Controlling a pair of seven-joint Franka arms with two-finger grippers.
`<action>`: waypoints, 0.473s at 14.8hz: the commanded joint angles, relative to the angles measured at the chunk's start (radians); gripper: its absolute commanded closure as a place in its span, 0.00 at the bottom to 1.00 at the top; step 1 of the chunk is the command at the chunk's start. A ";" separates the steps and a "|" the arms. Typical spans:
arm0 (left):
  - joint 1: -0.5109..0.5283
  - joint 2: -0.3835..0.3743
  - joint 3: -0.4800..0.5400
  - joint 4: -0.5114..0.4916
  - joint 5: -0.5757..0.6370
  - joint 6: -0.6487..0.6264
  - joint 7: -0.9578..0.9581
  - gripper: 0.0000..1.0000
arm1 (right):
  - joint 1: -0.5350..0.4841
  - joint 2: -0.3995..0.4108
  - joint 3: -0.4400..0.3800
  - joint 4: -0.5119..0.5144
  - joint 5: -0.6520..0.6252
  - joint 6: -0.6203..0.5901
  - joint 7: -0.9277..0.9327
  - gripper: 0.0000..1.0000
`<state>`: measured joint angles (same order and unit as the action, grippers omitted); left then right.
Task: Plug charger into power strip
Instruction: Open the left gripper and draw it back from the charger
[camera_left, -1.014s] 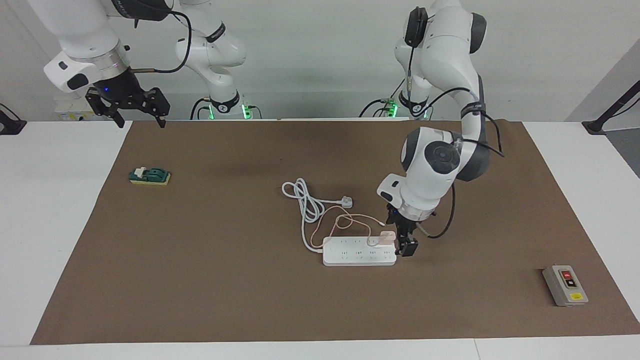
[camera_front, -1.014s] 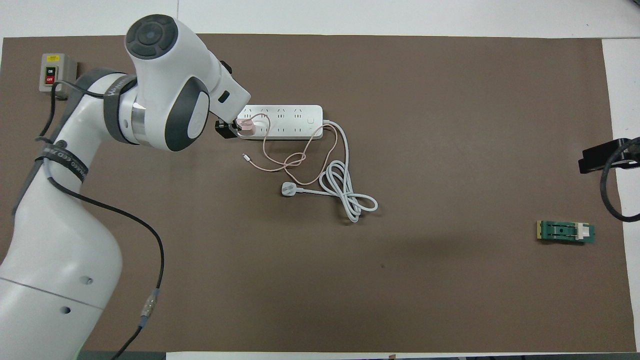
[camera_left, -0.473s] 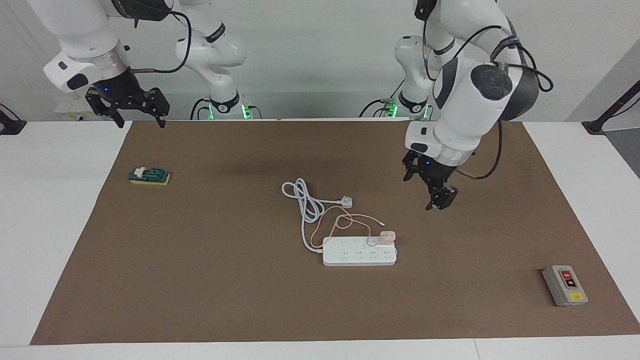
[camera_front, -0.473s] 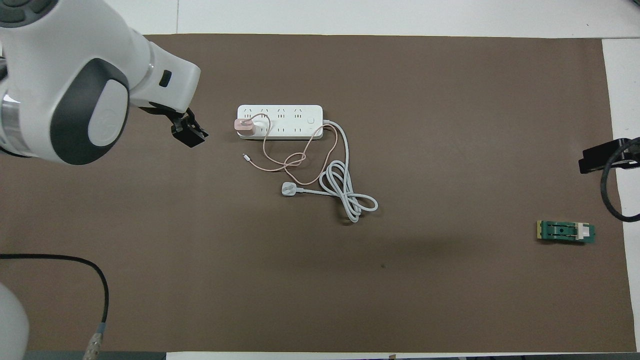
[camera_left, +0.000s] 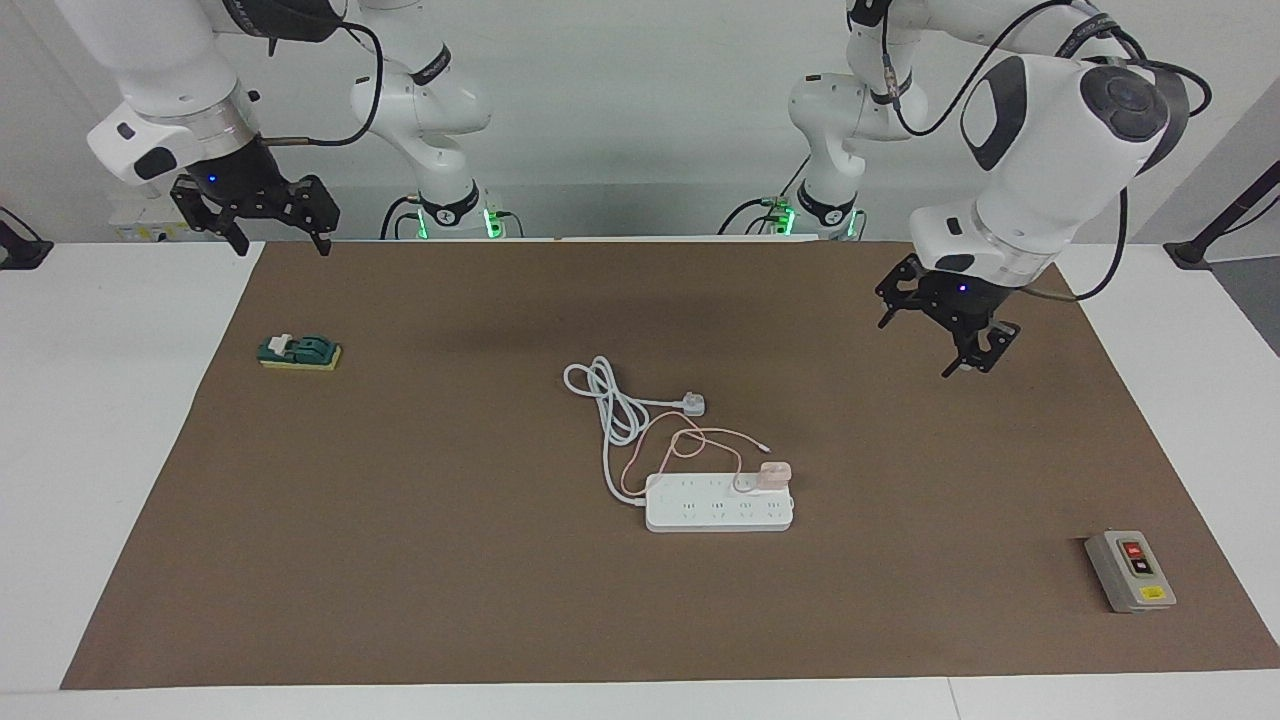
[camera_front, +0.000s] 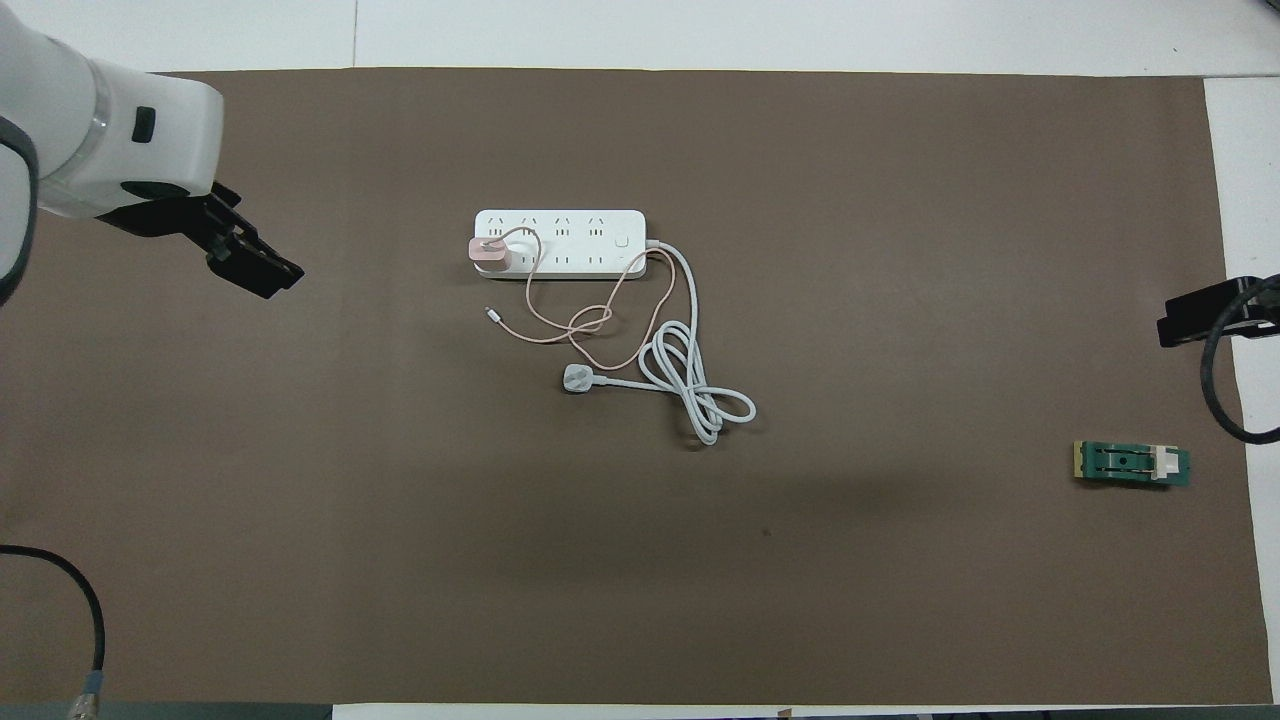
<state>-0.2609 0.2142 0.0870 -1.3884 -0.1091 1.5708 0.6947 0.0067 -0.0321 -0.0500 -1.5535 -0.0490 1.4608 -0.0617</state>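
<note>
The white power strip (camera_left: 700, 515) (camera_front: 580, 222) lies flat on the brown mat, its thick cord coiled nearer to the robots. The pale pink charger (camera_left: 775, 473) (camera_front: 489, 253) stands on the strip, at the end toward the left arm and in the socket row nearer to the robots. Its thin pink cable (camera_left: 700, 440) loops over the mat. My left gripper (camera_left: 925, 345) (camera_front: 245, 258) hangs open and empty over bare mat toward the left arm's end, well apart from the charger. My right gripper (camera_left: 284, 248) (camera_front: 1200, 315) waits open above the mat's edge at the right arm's end.
A white three-pin plug (camera_left: 692, 404) (camera_front: 578, 378) lies at the end of the coiled cord. A grey box with red and black buttons (camera_left: 1130, 570) sits near the mat's corner at the left arm's end. A green and yellow block (camera_left: 298, 352) (camera_front: 1132, 464) lies toward the right arm's end.
My left gripper has lifted away from the charger and swung back toward the left arm's end of the table. The charger has stayed on the strip. The right arm has not moved.
</note>
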 joint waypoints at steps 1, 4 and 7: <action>0.014 -0.077 0.014 -0.037 0.000 -0.067 -0.124 0.00 | -0.008 -0.028 0.006 -0.031 -0.014 0.007 -0.024 0.00; 0.019 -0.119 0.051 -0.040 0.018 -0.119 -0.193 0.00 | -0.008 -0.028 0.006 -0.031 -0.014 0.007 -0.024 0.00; 0.017 -0.124 0.059 -0.058 0.071 -0.130 -0.368 0.00 | -0.008 -0.028 0.006 -0.031 -0.014 0.007 -0.024 0.00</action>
<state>-0.2428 0.1114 0.1492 -1.3998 -0.0765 1.4440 0.4680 0.0067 -0.0321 -0.0500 -1.5535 -0.0490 1.4608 -0.0617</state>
